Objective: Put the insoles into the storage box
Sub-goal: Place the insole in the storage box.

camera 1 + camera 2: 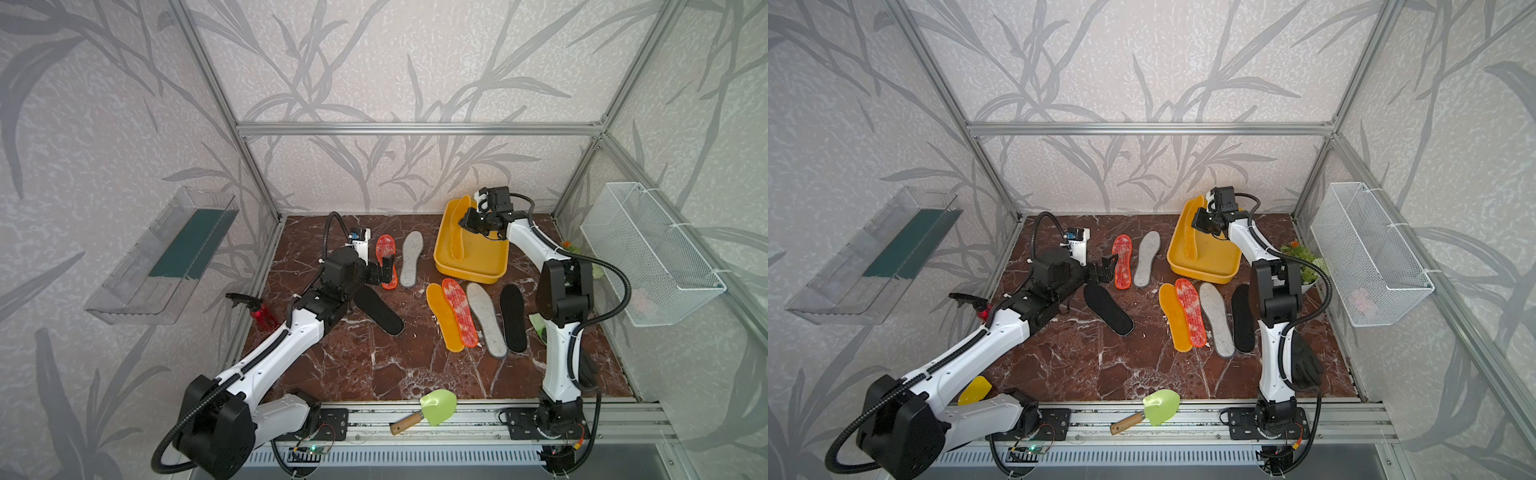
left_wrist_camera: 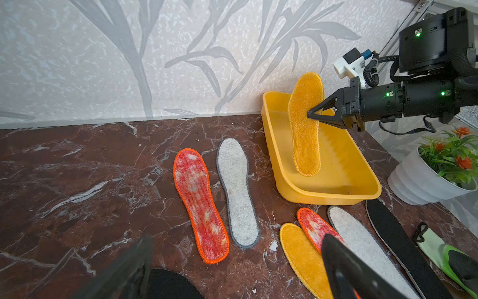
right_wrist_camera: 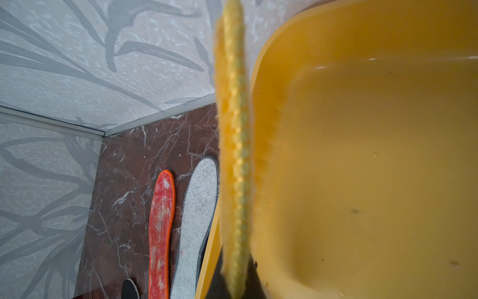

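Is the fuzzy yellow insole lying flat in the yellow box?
No, the right pincer holds the yellow insole standing on end, with its lower tip down inside the storage box.

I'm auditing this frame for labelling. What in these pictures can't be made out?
Yellow thing: mostly hidden under the left arm in a top view; unidentifiable.
Yellow insole in the right gripper: whether its lower tip touches the storage box floor is unclear, left wrist view; right wrist view shows only a blurred edge.
Left gripper: jaws blurred, cut off by the edge, left wrist view.
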Robot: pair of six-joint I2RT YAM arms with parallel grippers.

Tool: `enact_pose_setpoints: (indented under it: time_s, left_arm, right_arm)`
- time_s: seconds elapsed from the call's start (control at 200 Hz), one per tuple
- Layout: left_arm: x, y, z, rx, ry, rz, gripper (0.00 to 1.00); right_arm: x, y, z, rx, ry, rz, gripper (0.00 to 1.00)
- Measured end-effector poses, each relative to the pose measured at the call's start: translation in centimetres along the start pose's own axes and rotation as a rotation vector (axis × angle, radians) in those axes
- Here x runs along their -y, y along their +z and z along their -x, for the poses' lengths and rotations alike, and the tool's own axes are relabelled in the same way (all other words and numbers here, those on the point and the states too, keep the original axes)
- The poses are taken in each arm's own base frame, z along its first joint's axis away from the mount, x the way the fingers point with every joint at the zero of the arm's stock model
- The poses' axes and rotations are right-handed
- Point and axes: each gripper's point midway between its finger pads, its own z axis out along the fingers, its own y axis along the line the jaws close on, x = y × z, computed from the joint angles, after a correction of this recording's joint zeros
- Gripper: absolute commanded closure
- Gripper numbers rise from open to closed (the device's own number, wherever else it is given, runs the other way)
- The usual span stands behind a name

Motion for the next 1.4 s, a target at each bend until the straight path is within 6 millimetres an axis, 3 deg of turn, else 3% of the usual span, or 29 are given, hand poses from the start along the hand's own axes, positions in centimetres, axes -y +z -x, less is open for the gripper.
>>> enact_pose_setpoints:
  time_s: [0.385, 0.615, 0.75, 0.965, 1.4]
  left_arm:
    - [0.0, 0.0, 0.0, -0.001, -0.017, -0.002, 0.01]
    - [0.1, 0.1, -0.1, -0.005, -0.018, -0.006, 0.01]
    - [0.2, 0.4, -0.4, -0.015, -0.022, -0.011, 0.01]
    - [0.4, 0.4, -0.5, -0.021, -0.041, -0.027, 0.01]
    - [0.5, 0.4, -0.6, -0.023, -0.044, -0.031, 0.01]
  right_arm:
    - [3.5, 3.9, -3.1, -0.091, 0.075, -0.032, 0.99]
    - [4.0, 4.3, -2.7, -0.099, 0.088, -0.037, 0.97]
    - [5.3, 4.7, -2.3, -0.105, 0.099, -0.049, 0.97]
    - [7.3, 6.0, -3.7, -0.161, 0.117, -0.08, 0.96]
    - [6.5, 5.9, -2.2, -0.165, 0.082, -0.082, 0.93]
